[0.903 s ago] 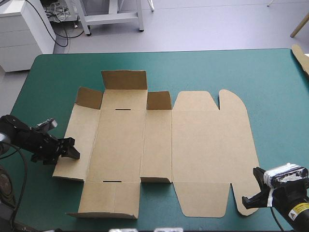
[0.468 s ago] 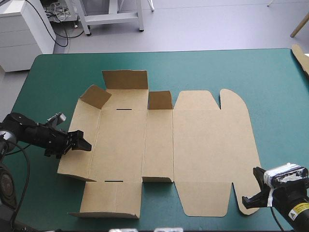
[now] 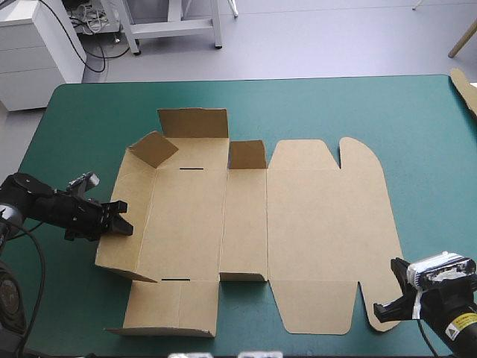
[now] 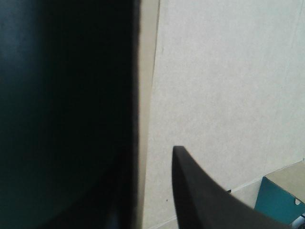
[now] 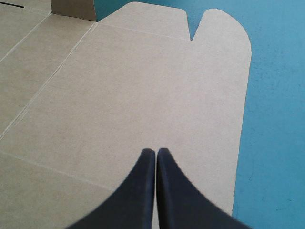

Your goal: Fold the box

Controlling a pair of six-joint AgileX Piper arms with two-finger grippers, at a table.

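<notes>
The brown box [image 3: 313,224] lies spread on the teal-green cover, with its far flaps [image 3: 192,123] standing up. Its left wall panel [image 3: 127,216] is tilted up off the table. My left gripper [image 3: 121,222] is at that panel's outer edge. In the left wrist view the board's edge [image 4: 147,95] runs between the fingers, one black finger [image 4: 200,195] lying on the pale inner face; the left gripper [image 4: 155,160] is closing on the box. My right gripper [image 3: 384,309] is by the lid's near right corner. It [image 5: 156,151] is shut with nothing in it, tips over the lid panel [image 5: 119,86].
A strip of more brown board [image 3: 463,89] pokes over the table's far right edge. Bare teal-green cover [image 3: 335,104] runs along the far side and to the right of the lid [image 5: 276,119].
The left gripper moved in toward the box, lifting the left wall panel from flat to tilted. The far left corner flap leaned inward with it. The right arm stayed still.
</notes>
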